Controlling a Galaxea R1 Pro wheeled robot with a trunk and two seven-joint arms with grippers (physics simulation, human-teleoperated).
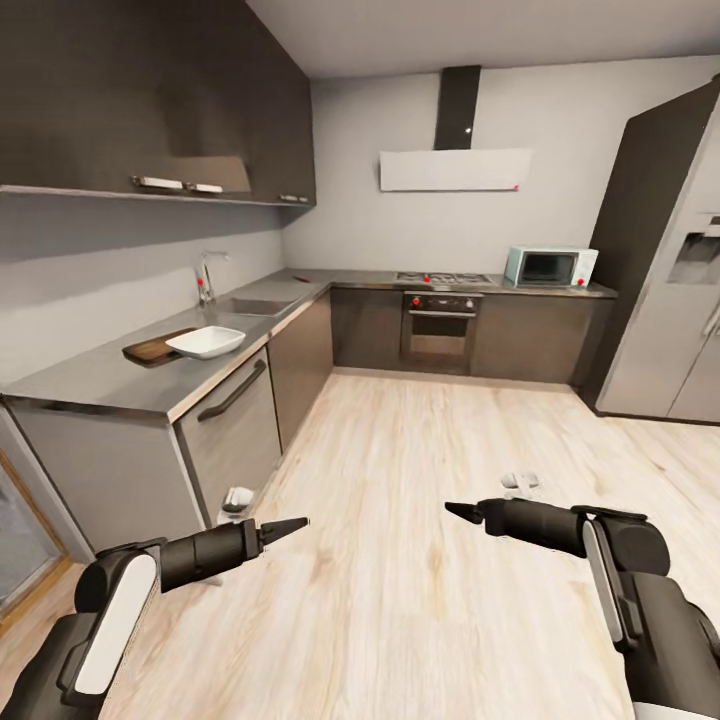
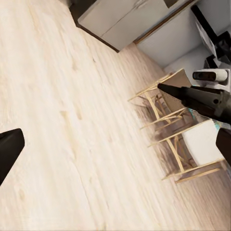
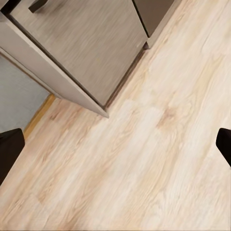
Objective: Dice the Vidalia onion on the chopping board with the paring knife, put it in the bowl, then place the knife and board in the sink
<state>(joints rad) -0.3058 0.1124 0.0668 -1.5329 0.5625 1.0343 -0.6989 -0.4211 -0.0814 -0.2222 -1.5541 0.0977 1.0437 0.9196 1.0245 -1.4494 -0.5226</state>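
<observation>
— Where's the board?
— Chopping board (image 1: pixel 152 348) on the bench (image 1: pixel 100 378), this side of the sink (image 1: pixel 252 306); bowl (image 1: pixel 206 342) resting beside its sink-side end.
— Fingers?
— Left gripper (image 1: pixel 290 525) and right gripper (image 1: pixel 460 511) hovering low over the wood floor (image 1: pixel 400 600) (well away from the sink); both pairs of fingers spread apart in the wrist views, grasping nothing.

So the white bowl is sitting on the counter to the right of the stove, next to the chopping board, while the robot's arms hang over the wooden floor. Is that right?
Not quite. The bowl sits on the countertop beside the chopping board near the sink, not right of the stove; a microwave stands there. The head view shows this. Both arms are indeed over the wooden floor.
</observation>
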